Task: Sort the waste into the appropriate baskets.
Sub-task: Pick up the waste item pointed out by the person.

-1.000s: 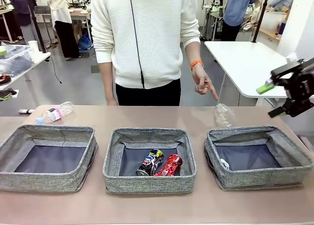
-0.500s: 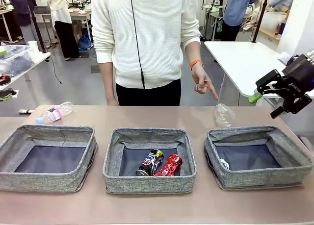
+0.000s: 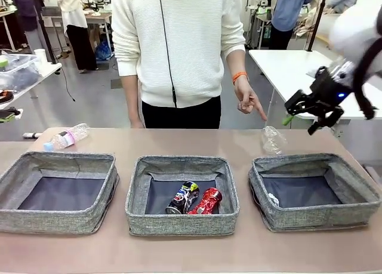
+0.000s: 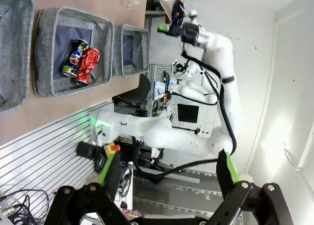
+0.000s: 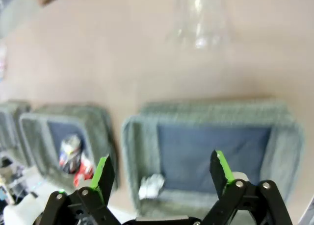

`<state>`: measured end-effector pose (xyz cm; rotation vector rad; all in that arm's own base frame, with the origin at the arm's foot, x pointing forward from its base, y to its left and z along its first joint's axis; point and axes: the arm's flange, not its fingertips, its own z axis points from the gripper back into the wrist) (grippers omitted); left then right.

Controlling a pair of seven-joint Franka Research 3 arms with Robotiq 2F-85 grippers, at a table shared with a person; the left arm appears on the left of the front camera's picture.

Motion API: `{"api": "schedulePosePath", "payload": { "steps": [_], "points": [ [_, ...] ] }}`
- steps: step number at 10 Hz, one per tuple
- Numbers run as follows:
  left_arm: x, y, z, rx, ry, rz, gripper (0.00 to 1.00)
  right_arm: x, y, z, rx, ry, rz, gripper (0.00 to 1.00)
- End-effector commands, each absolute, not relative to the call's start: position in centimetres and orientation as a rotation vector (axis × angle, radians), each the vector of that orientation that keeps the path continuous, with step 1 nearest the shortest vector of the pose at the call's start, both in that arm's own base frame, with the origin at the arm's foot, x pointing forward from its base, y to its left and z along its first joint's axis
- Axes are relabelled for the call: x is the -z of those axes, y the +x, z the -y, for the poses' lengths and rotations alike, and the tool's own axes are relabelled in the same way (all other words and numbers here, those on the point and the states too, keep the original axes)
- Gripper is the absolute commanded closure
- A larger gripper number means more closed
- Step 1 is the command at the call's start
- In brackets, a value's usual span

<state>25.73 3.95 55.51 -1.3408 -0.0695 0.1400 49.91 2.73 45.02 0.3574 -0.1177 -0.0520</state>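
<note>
We see the right gripper [image 3: 300,125] with its jaws spread wide, holding nothing, in the air behind and far right of the middle basket [image 3: 182,165]. The left gripper [image 4: 168,166] also has its jaws wide apart and empty. The middle basket, grey woven fabric with a soft folded rim, holds a dark printed can [image 3: 182,197] touching a crushed, shiny red can [image 3: 206,201]. Behind and right of it, a clear bottle [image 3: 273,139] lies on the smooth tan worktop [image 3: 179,144], and a person's hand [image 3: 246,101] points down at it. Behind and left lies a pink-labelled bottle [image 3: 65,138]. The right basket [image 3: 313,160] holds a white crumpled wad [image 3: 273,199].
</note>
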Motion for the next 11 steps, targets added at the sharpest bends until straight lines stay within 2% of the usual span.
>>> {"api": "schedulePosePath", "payload": {
  "steps": [1,2,4,11],
  "points": [
    [-55.7,25.6,-3.7,-0.128,-1.359,0.079,0.0,-42.7,56.9,-2.6,0.06,0.26,0.134,0.0],
    [-55.7,25.6,-3.7,-0.128,-1.359,0.079,0.0,-40.7,58.6,-2.5,0.069,0.157,0.158,0.0],
    [-55.7,25.6,-3.7,-0.128,-1.359,0.079,0.0,-38.0,60.2,-2.4,0.025,0.14,0.247,0.0],
    [-55.7,25.6,-3.7,-0.128,-1.359,0.079,0.0,-33.8,62.1,-2.0,0.089,0.322,0.214,0.0]
  ]
}}
